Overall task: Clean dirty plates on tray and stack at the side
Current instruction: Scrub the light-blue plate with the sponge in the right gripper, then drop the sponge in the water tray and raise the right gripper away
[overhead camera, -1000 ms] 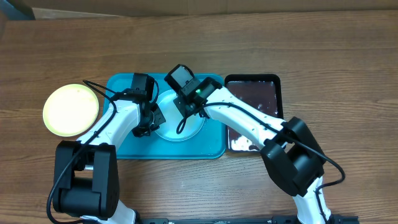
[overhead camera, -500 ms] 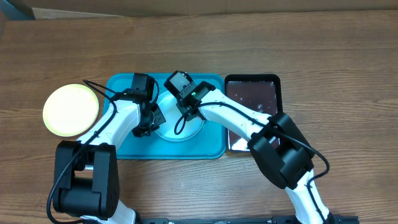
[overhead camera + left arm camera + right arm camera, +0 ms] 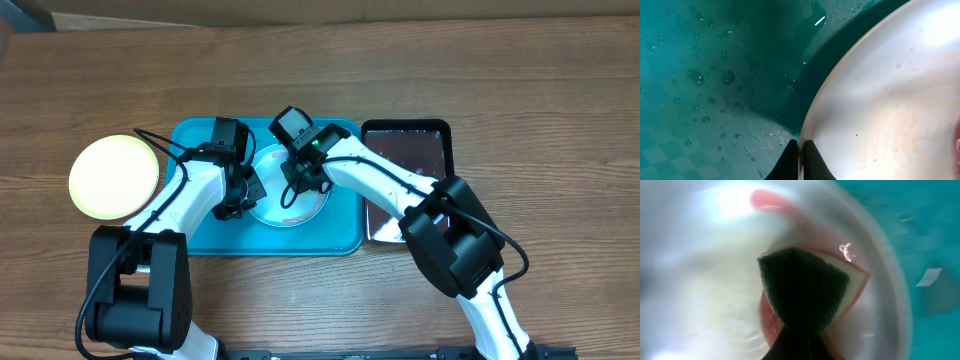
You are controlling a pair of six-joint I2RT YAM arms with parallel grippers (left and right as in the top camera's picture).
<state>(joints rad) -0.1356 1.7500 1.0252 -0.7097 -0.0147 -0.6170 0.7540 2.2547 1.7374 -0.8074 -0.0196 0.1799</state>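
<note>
Your left jaws are clenched on the 9 o'clock rim of the pale plate (image 3: 272,212). In the left wrist view the thin edge is pinched between the 2 tips. The plate lies flat on the turquoise tray (image 3: 310,240), a little right of its middle, and faint pinkish rings show on its face. Your right jaws are clamped on a sponge (image 3: 805,290), its dark green scouring side toward the camera and its pink body behind. The sponge presses on the plate's inside toward 12 o'clock, close to the rim, though that view is blurred. Water beads dot the tray floor beside the plate. The yellow plate (image 3: 113,177) sits on the worktop (image 3: 500,80) at the tray's 9 o'clock, apart from it. A dark tray (image 3: 405,150) lies just beside the turquoise one at 3 o'clock.
</note>
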